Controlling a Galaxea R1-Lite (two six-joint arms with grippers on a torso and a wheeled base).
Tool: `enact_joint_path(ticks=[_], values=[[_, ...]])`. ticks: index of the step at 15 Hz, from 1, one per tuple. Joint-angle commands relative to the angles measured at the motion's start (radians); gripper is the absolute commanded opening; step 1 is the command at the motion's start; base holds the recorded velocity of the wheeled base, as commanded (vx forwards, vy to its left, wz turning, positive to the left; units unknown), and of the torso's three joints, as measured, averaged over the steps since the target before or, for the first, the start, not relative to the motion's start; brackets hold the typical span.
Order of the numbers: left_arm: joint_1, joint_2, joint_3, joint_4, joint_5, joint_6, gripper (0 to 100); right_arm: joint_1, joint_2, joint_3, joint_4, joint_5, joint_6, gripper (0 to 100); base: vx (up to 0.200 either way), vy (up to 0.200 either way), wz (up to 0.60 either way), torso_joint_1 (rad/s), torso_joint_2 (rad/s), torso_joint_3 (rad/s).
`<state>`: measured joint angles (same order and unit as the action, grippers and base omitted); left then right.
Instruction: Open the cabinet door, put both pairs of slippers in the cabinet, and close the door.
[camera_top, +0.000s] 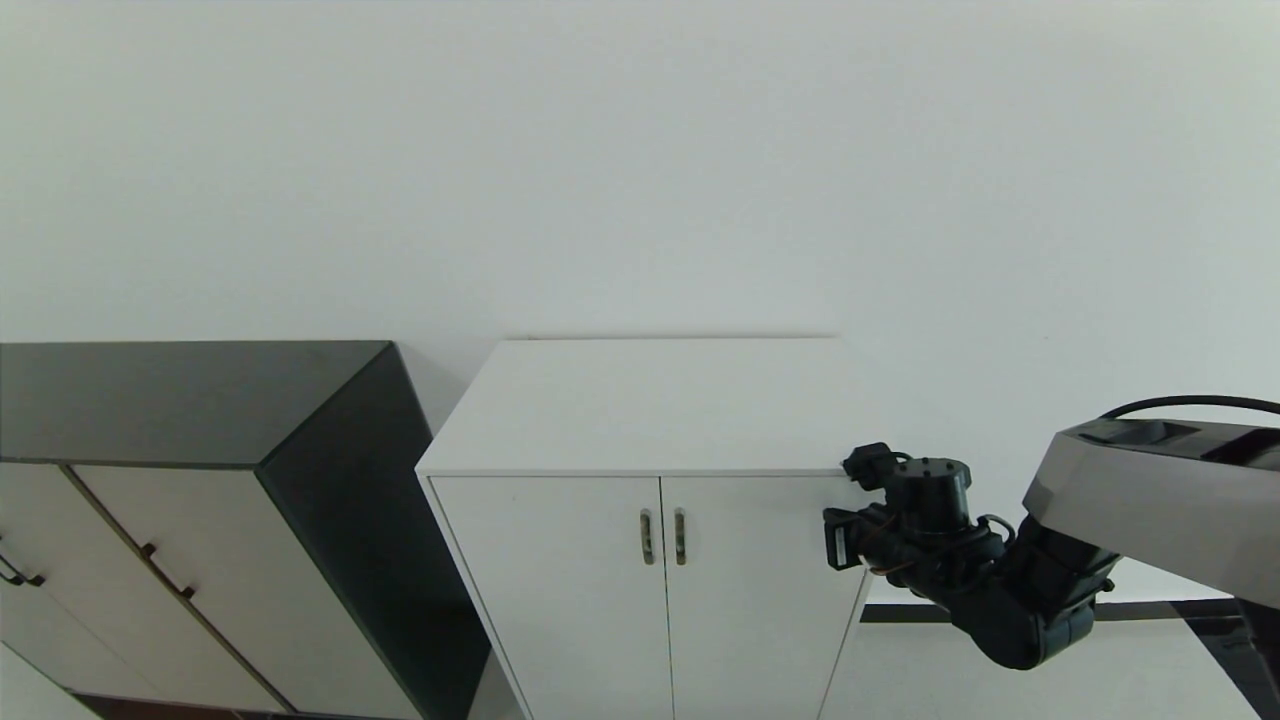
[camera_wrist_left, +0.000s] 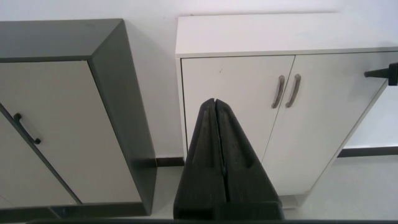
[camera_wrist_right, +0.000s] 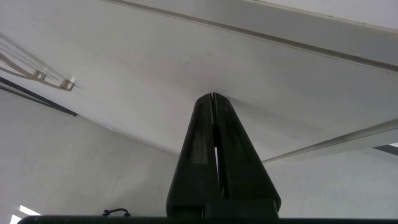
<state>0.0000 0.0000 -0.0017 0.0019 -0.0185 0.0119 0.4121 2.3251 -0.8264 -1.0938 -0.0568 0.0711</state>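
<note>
A white cabinet (camera_top: 640, 410) stands against the wall with both doors closed. Its two metal handles (camera_top: 662, 537) meet at the middle seam. My right gripper (camera_top: 838, 538) is at the right door's outer edge, just below the top corner. In the right wrist view this gripper (camera_wrist_right: 213, 98) is shut with nothing in it, tips close to the white door (camera_wrist_right: 155, 68), the handles (camera_wrist_right: 37, 73) off to one side. My left gripper (camera_wrist_left: 215, 102) is shut and empty, held back from the cabinet front (camera_wrist_left: 242, 106), pointing at the left door.
A dark cabinet with pale doors (camera_top: 180, 520) stands just left of the white one, a narrow gap between them. Pale floor with a dark skirting strip (camera_top: 1160, 610) lies to the right. A plain white wall rises behind.
</note>
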Motion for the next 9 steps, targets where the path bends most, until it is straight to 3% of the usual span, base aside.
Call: enact_joint_path(ticks=[1,6,9], values=[[0.000,0.000,0.000,0.000,0.000,0.000,0,0.002,-0.038,0.023,-0.005,-0.001,0.003,0,0.000,0.000,0.00,0.000,0.00,0.000],[0.000,0.002,0.000,0.001,0.000,0.000,0,-0.033,-0.178,0.270,-0.159,-0.038,0.015,0,0.000,0.000,0.00,0.000,0.00,0.000],[0.000,0.002,0.000,0.000,0.000,0.000,0,-0.041,-0.262,0.351,-0.176,-0.078,0.013,0,0.000,0.000,0.00,0.000,0.00,0.000]])
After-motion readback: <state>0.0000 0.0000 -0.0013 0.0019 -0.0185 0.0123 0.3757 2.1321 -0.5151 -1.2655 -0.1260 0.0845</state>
